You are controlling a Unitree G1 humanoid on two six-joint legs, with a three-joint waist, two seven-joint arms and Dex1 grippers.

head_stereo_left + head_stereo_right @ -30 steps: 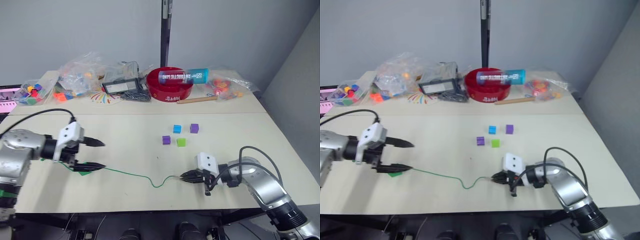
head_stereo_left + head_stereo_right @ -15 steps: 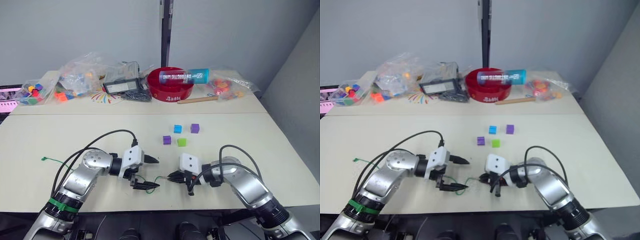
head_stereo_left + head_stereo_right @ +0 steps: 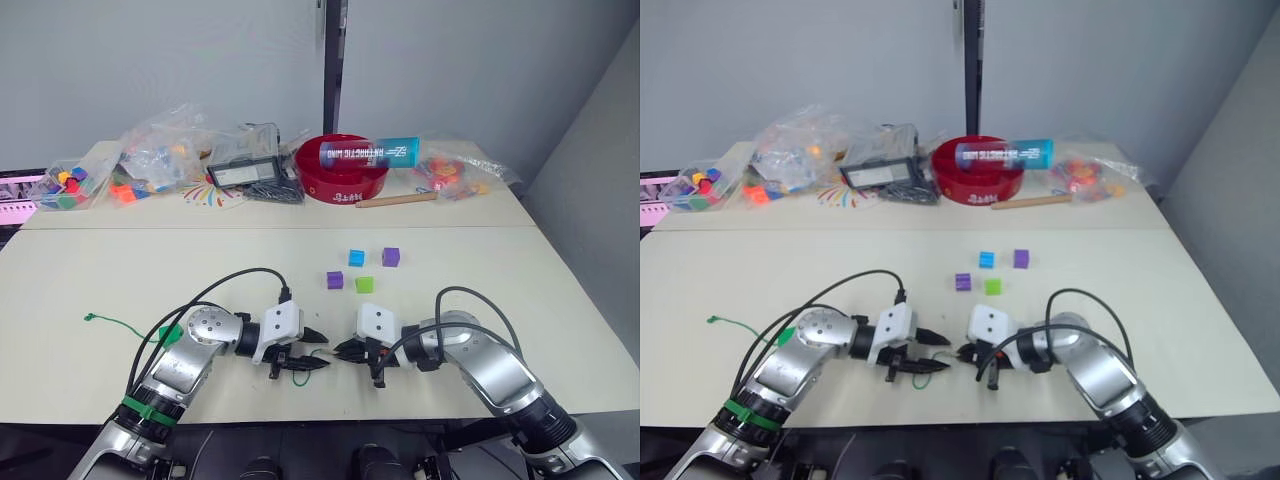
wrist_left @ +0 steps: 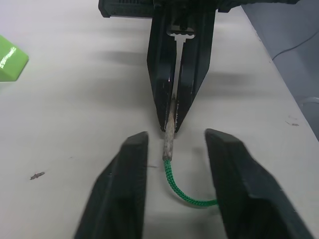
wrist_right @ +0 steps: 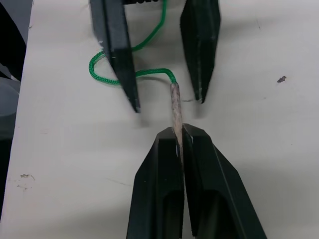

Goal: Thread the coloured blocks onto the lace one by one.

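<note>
1. My right gripper (image 5: 178, 130) has its fingers pressed together on the pale tip (image 5: 175, 107) of the lace (image 3: 130, 328), holding it just above the table (image 3: 500, 260) near the front edge.
2. My left gripper (image 4: 172, 149) faces it with its fingers spread, one on each side of the tip, not touching it as far as I can see.
3. The green cord curls into a small loop under the left gripper, then runs off to my left, where the knotted tail (image 3: 90, 318) lies on the table.
4. Four blocks sit behind the grippers, apart from them: a purple block (image 3: 334, 280), a lime block (image 3: 364, 284), a cyan block (image 3: 355, 258) and a second purple block (image 3: 390, 257).
5. A darker green block (image 3: 171, 333) lies by my left forearm.
</note>
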